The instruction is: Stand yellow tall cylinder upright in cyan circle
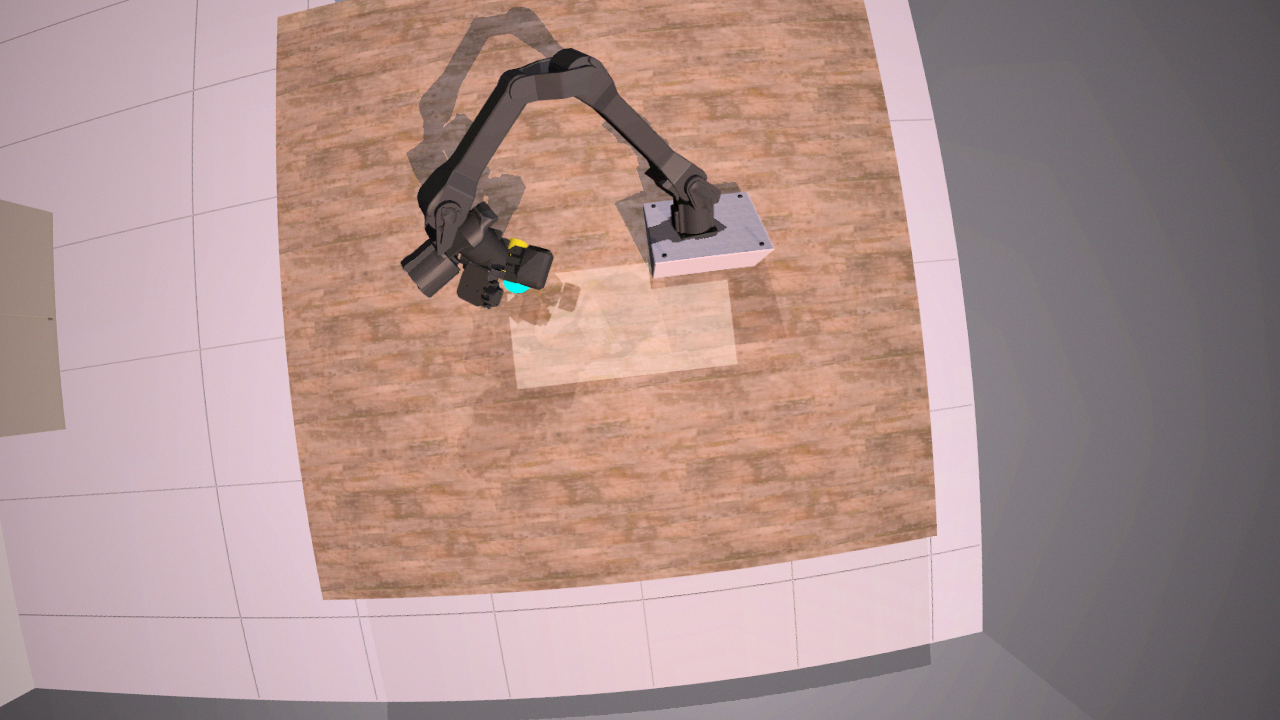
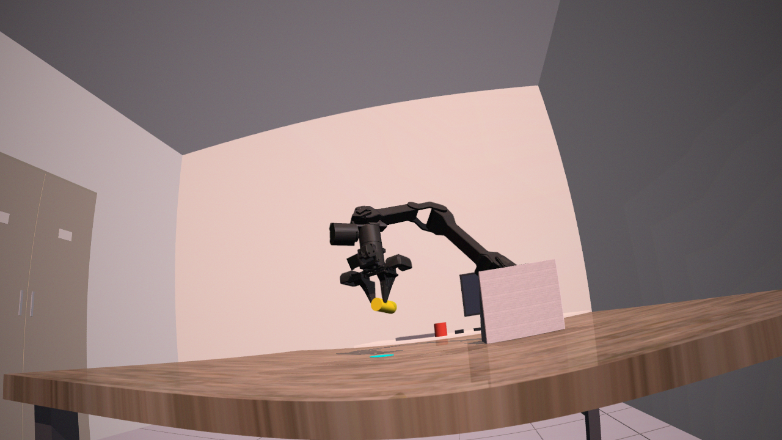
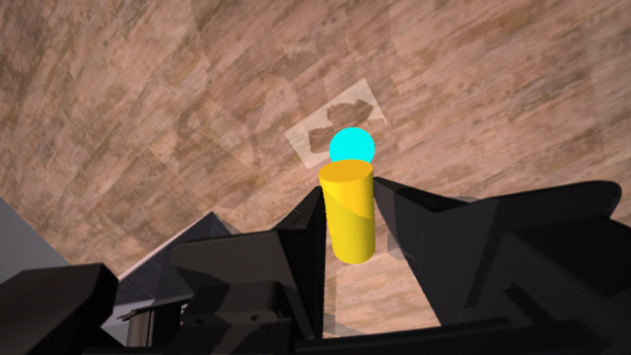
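Observation:
The yellow cylinder (image 1: pixel 518 243) (image 2: pixel 384 305) (image 3: pixel 350 217) is held in the air, lying roughly level with a slight tilt in the exterior view. My gripper (image 2: pixel 379 301) (image 3: pixel 347 187) is shut on it, with one finger on each side. The cyan circle (image 1: pixel 515 286) (image 2: pixel 381 355) (image 3: pixel 352 145) lies flat on the table, below the held cylinder. In the top view the gripper and wrist hide part of both the cylinder and the circle. In the wrist view the cylinder's near end covers the circle's lower edge.
The wooden table (image 1: pixel 626 483) (image 2: pixel 245 382) bears the arm's base block (image 1: pixel 711 259) (image 2: pixel 522 300), to the right of the circle. A pale rectangular patch of light (image 1: pixel 626 344) lies on the table beside the circle. A red cylinder (image 2: pixel 440 329) shows in the background beyond the table.

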`<action>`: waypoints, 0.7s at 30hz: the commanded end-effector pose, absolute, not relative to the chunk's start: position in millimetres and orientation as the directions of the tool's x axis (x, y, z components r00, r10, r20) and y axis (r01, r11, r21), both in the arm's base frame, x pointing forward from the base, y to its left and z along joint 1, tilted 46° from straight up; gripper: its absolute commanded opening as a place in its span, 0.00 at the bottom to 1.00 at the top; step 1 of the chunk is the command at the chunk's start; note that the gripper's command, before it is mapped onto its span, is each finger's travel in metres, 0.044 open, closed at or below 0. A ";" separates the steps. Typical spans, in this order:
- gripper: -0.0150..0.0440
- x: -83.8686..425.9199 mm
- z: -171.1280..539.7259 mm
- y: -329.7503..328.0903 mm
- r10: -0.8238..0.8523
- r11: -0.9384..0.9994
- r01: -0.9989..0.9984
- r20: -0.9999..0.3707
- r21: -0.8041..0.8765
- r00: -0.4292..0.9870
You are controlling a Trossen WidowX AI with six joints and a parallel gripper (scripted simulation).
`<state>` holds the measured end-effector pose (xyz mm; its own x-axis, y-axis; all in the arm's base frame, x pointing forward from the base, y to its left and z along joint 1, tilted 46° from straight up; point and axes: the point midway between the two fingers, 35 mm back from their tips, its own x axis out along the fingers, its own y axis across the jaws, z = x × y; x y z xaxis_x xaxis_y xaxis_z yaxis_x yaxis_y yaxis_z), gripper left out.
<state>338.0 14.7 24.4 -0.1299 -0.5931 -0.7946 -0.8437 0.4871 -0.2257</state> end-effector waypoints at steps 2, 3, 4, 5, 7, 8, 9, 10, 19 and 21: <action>0.43 336.5 22.4 13.8 -0.557 0.503 -0.840 -0.819 -0.204 -0.134; 0.43 336.2 21.9 13.5 -0.551 0.506 -0.839 -0.823 -0.200 -0.135; 0.43 335.9 21.5 13.3 -0.545 0.508 -0.838 -0.828 -0.196 -0.136; 0.43 335.6 21.0 13.0 -0.538 0.511 -0.838 -0.832 -0.193 -0.137; 0.43 335.1 20.0 12.5 -0.526 0.516 -0.836 -0.839 -0.185 -0.139; 0.43 334.8 19.6 12.3 -0.519 0.519 -0.835 -0.843 -0.181 -0.140; 0.43 334.5 19.1 12.0 -0.513 0.521 -0.835 -0.847 -0.177 -0.140; 0.43 334.2 18.6 11.8 -0.506 0.524 -0.834 -0.851 -0.173 -0.141; 0.43 332.1 14.8 10.0 -0.447 0.543 -0.828 -0.883 -0.140 -0.143; 0.43 331.7 14.0 9.7 -0.433 0.547 -0.827 -0.890 -0.133 -0.143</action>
<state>332.0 9.6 14.5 -0.1466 -0.4590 -0.8763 -0.8279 0.5417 -0.1453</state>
